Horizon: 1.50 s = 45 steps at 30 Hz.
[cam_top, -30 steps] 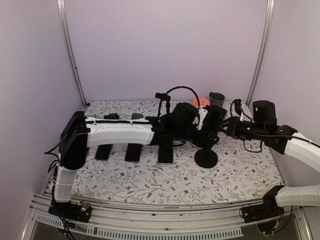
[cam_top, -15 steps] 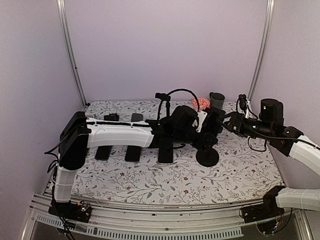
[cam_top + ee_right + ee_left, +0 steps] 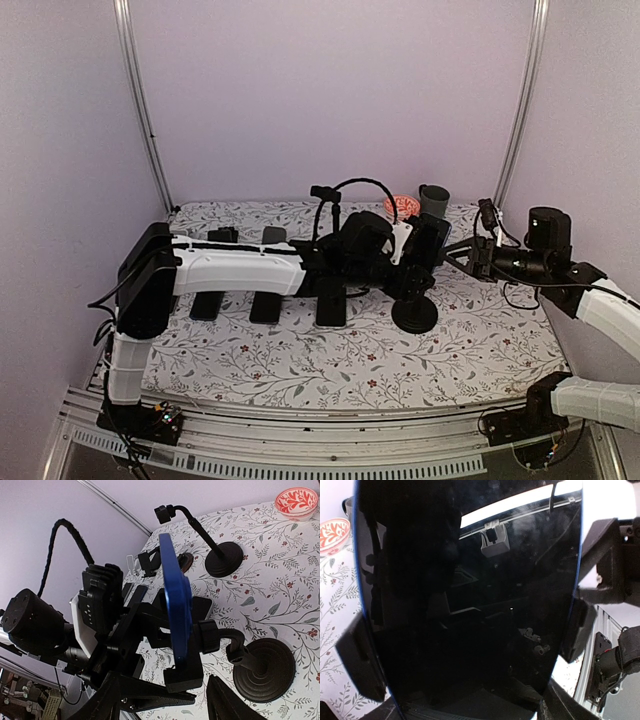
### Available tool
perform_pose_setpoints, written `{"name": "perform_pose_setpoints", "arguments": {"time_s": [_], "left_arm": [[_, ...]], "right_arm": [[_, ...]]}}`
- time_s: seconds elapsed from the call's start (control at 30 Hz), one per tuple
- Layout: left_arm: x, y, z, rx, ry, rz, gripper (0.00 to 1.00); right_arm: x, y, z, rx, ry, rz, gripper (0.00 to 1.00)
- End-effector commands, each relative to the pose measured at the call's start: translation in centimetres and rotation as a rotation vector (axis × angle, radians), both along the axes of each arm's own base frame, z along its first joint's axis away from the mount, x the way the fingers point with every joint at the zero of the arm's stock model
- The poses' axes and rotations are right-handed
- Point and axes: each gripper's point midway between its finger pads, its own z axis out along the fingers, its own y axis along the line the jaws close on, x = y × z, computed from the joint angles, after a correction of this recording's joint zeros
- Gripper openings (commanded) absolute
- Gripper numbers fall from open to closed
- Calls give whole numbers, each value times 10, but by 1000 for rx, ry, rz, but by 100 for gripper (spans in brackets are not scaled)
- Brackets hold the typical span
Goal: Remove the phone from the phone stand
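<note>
The phone point(image 3: 428, 243) stands upright in the clamp of the black phone stand point(image 3: 414, 316). Its dark screen point(image 3: 470, 605) fills the left wrist view. My left gripper point(image 3: 410, 252) is shut on the phone, one finger point(image 3: 357, 665) on its left edge and the other on its right edge. From the right wrist the phone shows edge-on as a blue strip point(image 3: 175, 600), with the stand's clamp under it and the round base point(image 3: 262, 672) to the right. My right gripper point(image 3: 468, 256) hangs open just right of the phone, apart from it, with its fingers point(image 3: 145, 695) spread.
A second gooseneck stand point(image 3: 325, 195) rises behind the left arm. A red patterned bowl point(image 3: 402, 206) and a grey cup point(image 3: 434, 199) sit at the back. Several dark phones point(image 3: 265, 303) lie flat on the flowered cloth under the left arm.
My right gripper has opened and drawn back to the right, away from the phone. My left gripper has closed in on the phone's sides.
</note>
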Motion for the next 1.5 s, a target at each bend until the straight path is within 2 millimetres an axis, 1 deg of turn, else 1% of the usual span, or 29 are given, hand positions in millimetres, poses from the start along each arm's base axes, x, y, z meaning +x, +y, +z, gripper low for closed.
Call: {"name": "perform_pose_setpoints", "arguments": {"time_s": [0.0,0.17,0.43,1.0,1.1,1.23,1.27,1.3,1.47], "left_arm": [[3,8,14,-12,-12,0,48],[2,9,14,-7,-19,-6,46],[2,9,14,-2,-20,-7,43],[-1,8,14,-4,-23,-25,36],[0,9,14,-1,-25,-18,35],[8,16,12,6,-12,23,34],[10,18,11,10,-7,32,33],[13,21,9,15,-2,46,32],[29,33,2,19,31,109,29]], "right_arm": [[-4,8,-4,16,-11,66,61],[-3,9,-12,13,8,74,56],[4,8,-14,-1,6,49,43],[12,6,-20,-17,20,22,32],[12,5,-20,-19,19,17,27],[10,5,-23,-23,25,18,20],[9,5,-24,-22,25,22,18],[8,5,-25,-23,25,27,13],[6,5,-28,-26,33,34,5]]}}
